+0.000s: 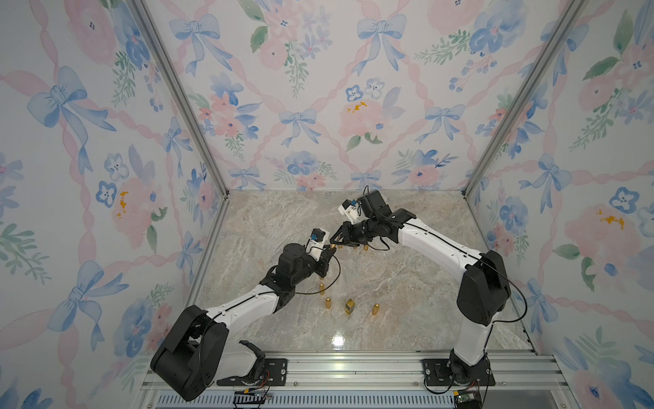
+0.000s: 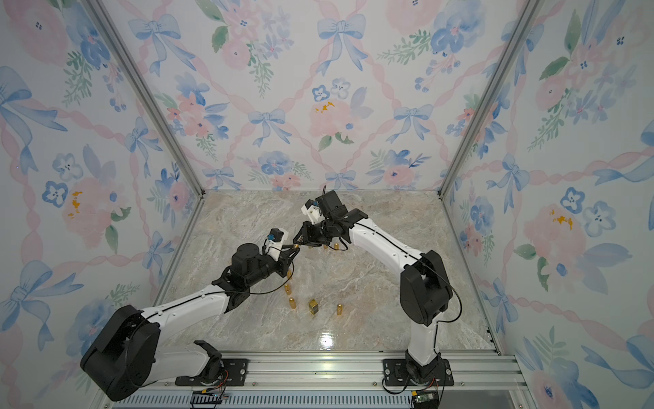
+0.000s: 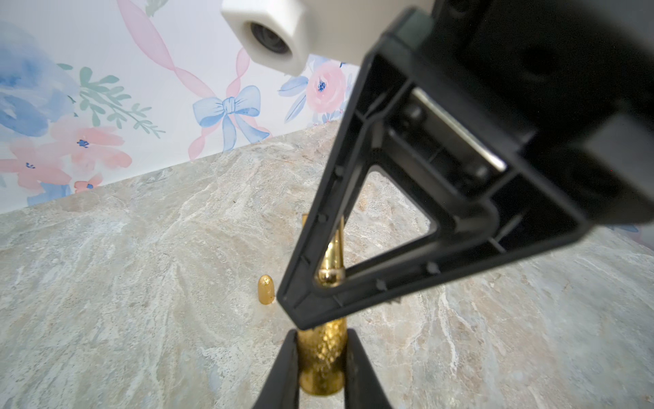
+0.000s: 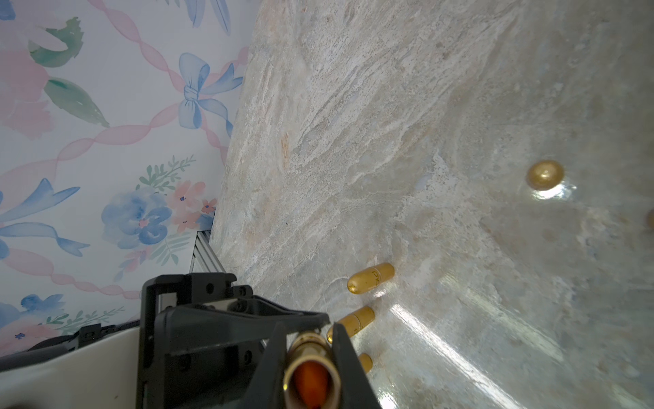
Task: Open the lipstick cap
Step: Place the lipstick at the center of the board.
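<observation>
So the cell is basically a little wallpapered box. Three walls are covered in blue bows, a pink ribbon lattice and watercolour flowers, with bare aluminium posts running up the two back corners. The bench is a glossy marble-look slab, beige-grey with veining. There's a bright glare patch near its front edge. Along that edge runs a metal rail that both arm bases are bolted to.

The lipstick is up in the air over roughly the middle of the bench, bridged between the two arms. The left end effector is narrow, with its fingers snug against both sides of the textured gold part, which looks like a grip to me. The right end effector is clamped tight on the smooth shiny gold part. In the right wrist view, the near end of that tube shows orange-red inside. Can't tell whether the cap has actually come apart from the body.

Down on the bench, a few gold bullet-shaped tubes stand upright near the front, with a squarish gold item between two of them. A couple of back-row tubes sit further back, under the right arm.
</observation>
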Tool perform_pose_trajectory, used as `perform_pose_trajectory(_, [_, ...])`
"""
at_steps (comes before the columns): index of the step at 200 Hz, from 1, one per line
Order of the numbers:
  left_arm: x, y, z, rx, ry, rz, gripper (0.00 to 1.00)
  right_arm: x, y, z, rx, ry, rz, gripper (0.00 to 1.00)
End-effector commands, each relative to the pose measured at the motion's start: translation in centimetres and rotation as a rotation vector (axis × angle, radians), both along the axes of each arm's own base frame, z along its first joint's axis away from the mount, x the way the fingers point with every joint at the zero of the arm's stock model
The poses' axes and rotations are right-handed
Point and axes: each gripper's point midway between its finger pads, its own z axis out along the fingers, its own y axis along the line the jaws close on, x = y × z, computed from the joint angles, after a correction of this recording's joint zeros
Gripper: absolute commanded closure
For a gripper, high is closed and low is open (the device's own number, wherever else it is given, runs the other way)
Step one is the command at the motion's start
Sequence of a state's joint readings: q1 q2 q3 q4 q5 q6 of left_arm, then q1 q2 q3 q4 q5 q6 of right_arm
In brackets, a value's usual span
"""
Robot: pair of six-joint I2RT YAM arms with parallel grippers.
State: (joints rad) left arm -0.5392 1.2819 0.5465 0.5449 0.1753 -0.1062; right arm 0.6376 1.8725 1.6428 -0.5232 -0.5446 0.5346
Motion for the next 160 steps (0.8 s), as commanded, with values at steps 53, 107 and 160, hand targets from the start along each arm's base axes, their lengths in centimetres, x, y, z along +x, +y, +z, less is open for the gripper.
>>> perform_pose_trajectory(53, [-0.2, 3.3, 0.3, -0.042, 0.008, 0.167, 0.38, 4.3, -1.7, -2.0, -0.246, -0.18, -0.086, 0.82])
perform_pose_trajectory(107, [-0.6, 6.0, -0.7, -0.047, 0.053, 0.292, 0.21, 6.1, -0.5, -5.2, -0.387, -0.32, -0.104, 0.81])
perform_pose_trajectory(160, [-0.5, 6.8, -1.2, -0.062, 0.081, 0.345, 0.04, 7.3, 1.6, -8.3, -0.434, -0.419, -0.085, 0.81])
